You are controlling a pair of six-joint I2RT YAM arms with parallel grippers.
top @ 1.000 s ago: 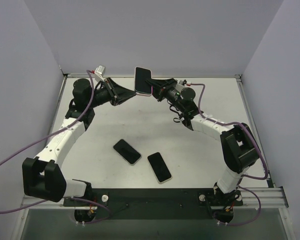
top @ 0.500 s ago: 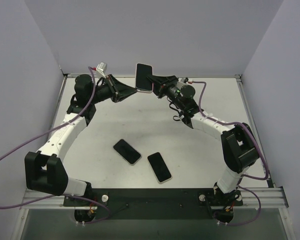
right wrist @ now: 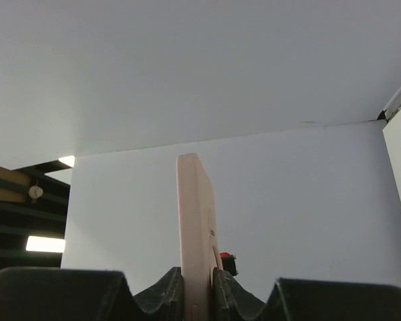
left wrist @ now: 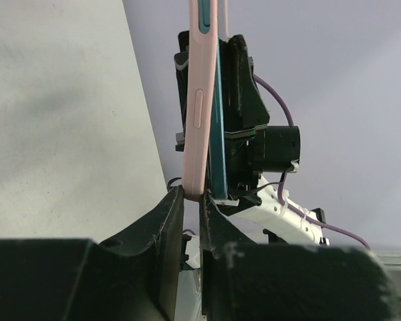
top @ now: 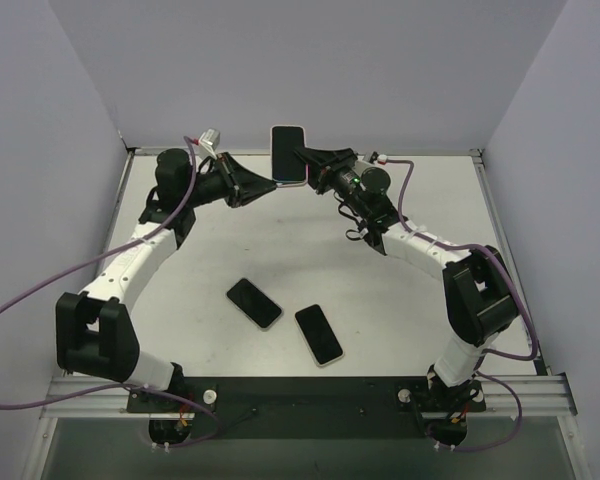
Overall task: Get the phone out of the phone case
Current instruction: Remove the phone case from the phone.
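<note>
Cased phone now stands upright rather than tilted, and the L arm's elbow has swung inward. L to R: pale lilac wall (top: 40, 150) at 9 o'clock. The left gripper (top: 272, 184) is pinched tight on the lower edge of the soft pink rectangular phone case (left wrist: 200, 114). The black slab phone (top: 289, 150) sits inside it, held up in the air at 12 o'clock over the far edge of the matte white tabletop (top: 400, 290). The right gripper (top: 302, 157) clamps the case's other side. Two loose black flat phones (top: 254, 303) (top: 319, 334) lie side by side, apart, toward 6 o'clock, w/ a black base rail (top: 310, 395) just beyond them. Same lilac wall at 3 o'clock.
</note>
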